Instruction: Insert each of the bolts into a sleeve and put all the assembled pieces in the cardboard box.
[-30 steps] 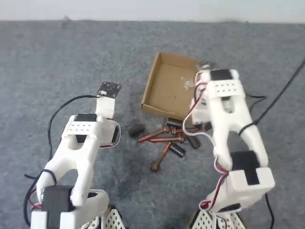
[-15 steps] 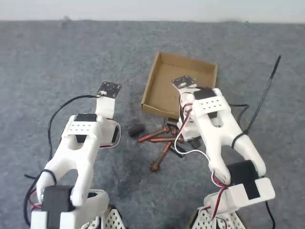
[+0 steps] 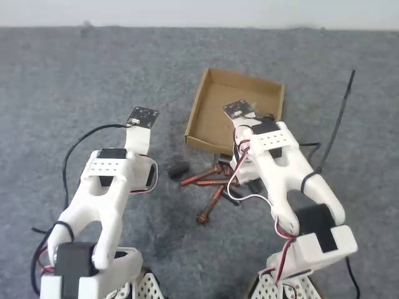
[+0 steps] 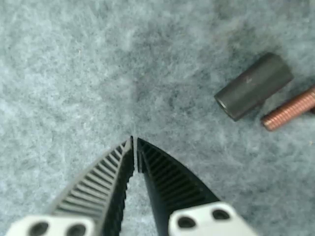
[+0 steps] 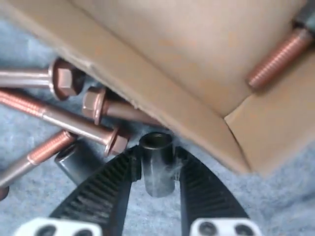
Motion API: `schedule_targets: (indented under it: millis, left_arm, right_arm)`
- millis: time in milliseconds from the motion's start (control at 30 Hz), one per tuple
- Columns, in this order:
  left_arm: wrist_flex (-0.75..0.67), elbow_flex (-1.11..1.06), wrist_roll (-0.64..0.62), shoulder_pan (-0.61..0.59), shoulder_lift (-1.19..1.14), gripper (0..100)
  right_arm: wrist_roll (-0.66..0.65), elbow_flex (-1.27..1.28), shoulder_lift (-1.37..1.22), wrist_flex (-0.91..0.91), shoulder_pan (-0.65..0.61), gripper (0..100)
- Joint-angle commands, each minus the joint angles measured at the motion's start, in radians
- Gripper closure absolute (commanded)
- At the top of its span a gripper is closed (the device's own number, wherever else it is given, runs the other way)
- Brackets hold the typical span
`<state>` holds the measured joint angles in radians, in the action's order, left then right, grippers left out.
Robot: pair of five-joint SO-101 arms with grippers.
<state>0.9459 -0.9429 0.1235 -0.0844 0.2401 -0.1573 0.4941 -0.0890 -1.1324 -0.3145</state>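
Note:
My right gripper (image 5: pixel 157 151) is part open around a black sleeve (image 5: pixel 156 167) that stands on the carpet just outside the cardboard box (image 5: pixel 147 93). Several copper bolts (image 5: pixel 59 120) and another black sleeve (image 5: pixel 74 158) lie beside it. Inside the box lies a bolt in a sleeve (image 5: pixel 273 61). In the high view the bolts (image 3: pixel 209 182) lie in front of the box (image 3: pixel 212 99), partly under the right arm (image 3: pixel 274 156). My left gripper (image 4: pixel 134 141) is shut and holds nothing, hovering low over bare carpet, apart from a lone black sleeve (image 4: pixel 253 86) (image 3: pixel 179 169) and a bolt tip (image 4: pixel 290 109).
Grey carpet covers the whole table. A black cable (image 3: pixel 340 115) rises on the right of the right arm. The left arm's cable (image 3: pixel 81 146) loops on the left. Open carpet lies on the far left and behind the box.
The right arm swung from over the box back toward me, onto the bolt pile, and its fingers came around a sleeve. The left arm stayed still.

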Motion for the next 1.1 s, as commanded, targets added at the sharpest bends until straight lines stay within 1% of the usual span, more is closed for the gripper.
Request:
schedule_targets:
  millis: [0,200,367,500,733,800,967,1067]
  left_arm:
    - [-0.002,0.041,0.008,-0.002,0.006,99]
    - [-0.002,0.041,0.008,-0.002,0.006,99]
    - [-0.002,0.041,0.008,-0.002,0.006,99]
    - [-0.002,0.041,0.008,-0.002,0.006,99]
    - [-0.002,0.041,0.008,0.0,0.006,99]
    - [-0.002,0.041,0.008,0.0,0.006,99]
    - [-0.002,0.041,0.008,0.0,0.003,99]
    - [-0.003,0.041,0.008,0.002,0.003,99]
  right_arm:
    - [-0.014,-0.002,-0.019,0.01,0.008,90.8]
    - [-0.015,-0.003,-0.048,0.025,0.015,90.8]
    - [-0.015,-0.002,-0.048,0.025,0.064,90.8]
    - [-0.086,0.009,-0.047,0.015,0.076,90.8]
    - [-0.098,0.018,-0.044,0.016,0.07,90.5]
    - [-0.132,0.02,-0.039,0.015,0.068,90.4]
    - [-0.152,0.107,0.056,0.064,0.053,89.8]
    - [-0.152,0.19,0.143,0.105,0.031,86.2]
